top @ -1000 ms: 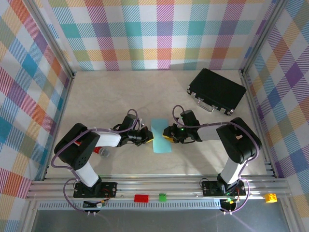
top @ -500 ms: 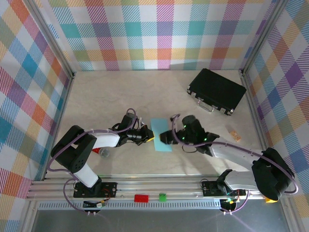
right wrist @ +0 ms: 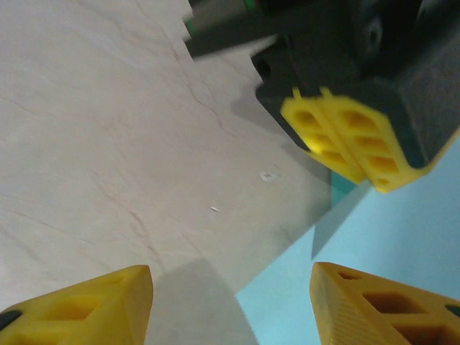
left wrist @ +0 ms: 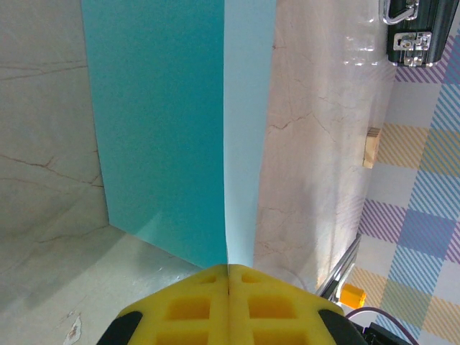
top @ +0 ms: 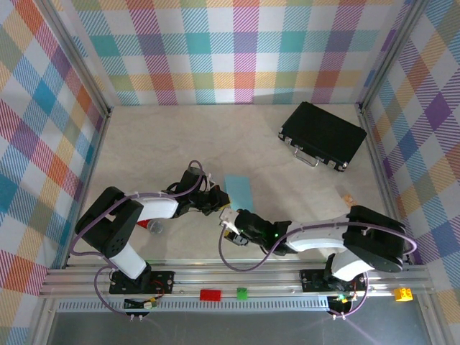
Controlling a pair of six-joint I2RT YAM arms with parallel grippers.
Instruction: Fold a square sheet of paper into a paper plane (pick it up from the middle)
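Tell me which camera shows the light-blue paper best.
Left wrist: the square sheet of paper is large and close, its fold line clear, with one edge pinched in the shut left gripper. Top external shows only part of its outline, and small. Right wrist catches a corner of it.

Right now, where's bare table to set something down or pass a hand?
Biggest bare patch: far-left table, bordered by the back wall, left wall and black case. Smaller one between case and right arm. Crowded: near centre, where the left gripper pinches the sheet of paper and the open right gripper sits beside it.
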